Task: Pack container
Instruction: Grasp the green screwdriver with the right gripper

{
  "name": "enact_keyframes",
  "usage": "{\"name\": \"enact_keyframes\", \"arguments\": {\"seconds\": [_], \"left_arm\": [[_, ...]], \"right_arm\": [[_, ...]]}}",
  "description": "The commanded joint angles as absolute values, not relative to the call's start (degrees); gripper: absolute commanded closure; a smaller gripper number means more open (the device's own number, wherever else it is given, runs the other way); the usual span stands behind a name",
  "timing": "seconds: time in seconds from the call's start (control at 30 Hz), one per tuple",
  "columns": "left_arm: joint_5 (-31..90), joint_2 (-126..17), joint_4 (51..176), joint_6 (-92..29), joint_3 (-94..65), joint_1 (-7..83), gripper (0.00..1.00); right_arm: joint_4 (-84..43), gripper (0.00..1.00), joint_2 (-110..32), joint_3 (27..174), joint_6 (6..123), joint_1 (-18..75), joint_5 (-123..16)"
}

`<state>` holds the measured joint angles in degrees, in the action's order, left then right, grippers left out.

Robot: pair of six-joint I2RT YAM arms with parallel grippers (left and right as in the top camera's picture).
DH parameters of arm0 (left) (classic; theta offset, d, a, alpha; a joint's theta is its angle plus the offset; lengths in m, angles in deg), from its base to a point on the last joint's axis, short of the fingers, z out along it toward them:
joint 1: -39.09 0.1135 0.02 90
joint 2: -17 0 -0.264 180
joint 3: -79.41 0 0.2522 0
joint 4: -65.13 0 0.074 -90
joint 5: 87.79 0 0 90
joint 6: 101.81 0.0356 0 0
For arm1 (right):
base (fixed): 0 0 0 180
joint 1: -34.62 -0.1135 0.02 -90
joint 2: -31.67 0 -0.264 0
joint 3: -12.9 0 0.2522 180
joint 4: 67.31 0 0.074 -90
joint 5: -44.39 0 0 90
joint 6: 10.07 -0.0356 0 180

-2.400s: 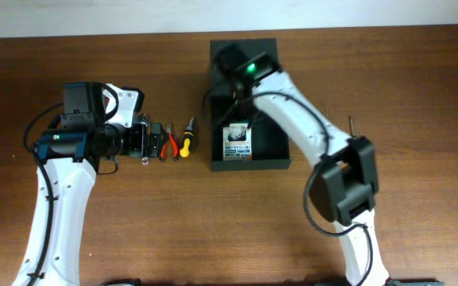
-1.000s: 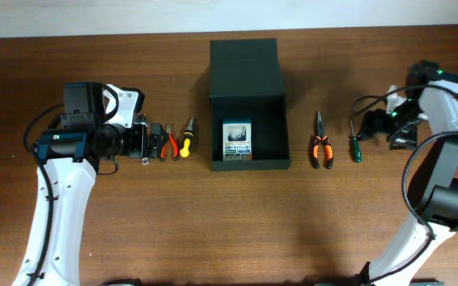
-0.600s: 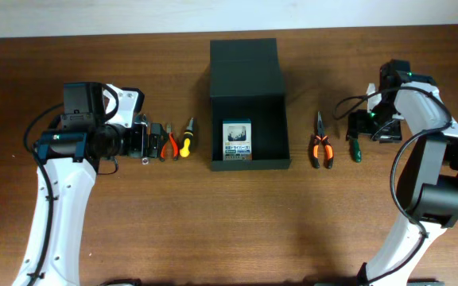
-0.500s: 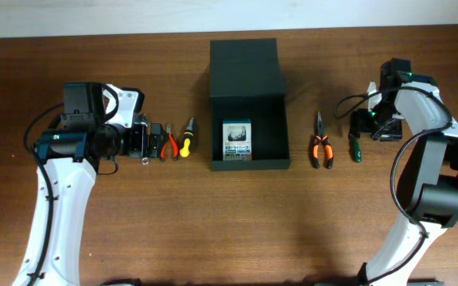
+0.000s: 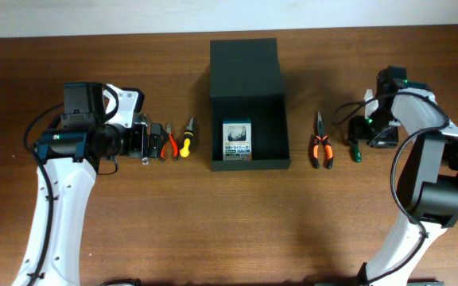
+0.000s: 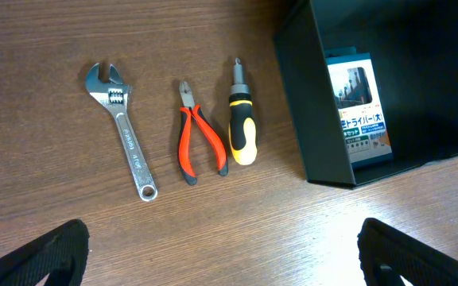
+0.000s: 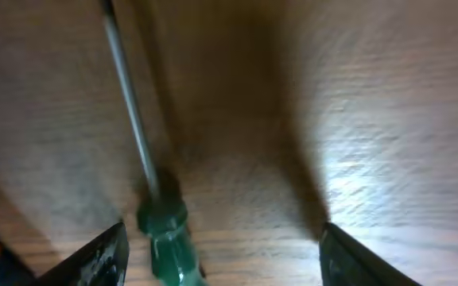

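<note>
The dark green-black container (image 5: 249, 161) stands open at table centre, its flap lid (image 5: 244, 67) laid back; it also shows in the left wrist view (image 6: 324, 143). A blue-and-white card pack (image 5: 238, 142) lies inside it. My left gripper (image 6: 225, 254) is open and empty, over a wrench (image 6: 123, 129), left of red pliers (image 6: 196, 145) and a yellow-black screwdriver (image 6: 241, 131). My right gripper (image 7: 223, 258) is open low over a green screwdriver (image 7: 165, 230), which lies between its fingers near the left one; that screwdriver also shows in the overhead view (image 5: 355, 149).
Orange-handled pliers (image 5: 320, 146) lie on the table between the container and the green screwdriver. The wooden table (image 5: 229, 230) stretches toward the front edge. The right arm (image 5: 420, 159) arcs over the right side.
My right arm left the container, swung out to the far right, then moved back left and down over the green screwdriver. The left arm has not moved.
</note>
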<state>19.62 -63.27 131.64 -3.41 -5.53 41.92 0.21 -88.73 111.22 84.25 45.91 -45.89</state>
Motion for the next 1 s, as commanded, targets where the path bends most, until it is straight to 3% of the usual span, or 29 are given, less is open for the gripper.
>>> {"name": "enact_keyframes", "arguments": {"seconds": [0.0, 0.57, 0.73, 0.83, 0.97], "left_arm": [[20.45, -63.41, 131.66, -2.49, -6.6, 42.21, 0.01], [20.45, -63.41, 131.66, -2.49, -6.6, 42.21, 0.01], [20.45, -63.41, 131.66, -2.49, -6.6, 42.21, 0.01], [20.45, -63.41, 131.66, -2.49, -6.6, 42.21, 0.01], [20.45, -63.41, 131.66, -2.49, -6.6, 42.21, 0.01]], "right_arm": [[-1.17, 0.32, -88.73, 108.42, 84.51, 45.49, -46.43], [-1.89, 0.6, -88.73, 106.58, 88.49, 45.49, -47.09], [-1.76, 0.62, -88.73, 106.58, 88.47, 45.49, -50.28], [-1.67, 0.73, -88.73, 106.58, 88.47, 45.49, -51.05], [-1.1, 0.76, -88.73, 106.58, 88.49, 45.49, -51.02]]}}
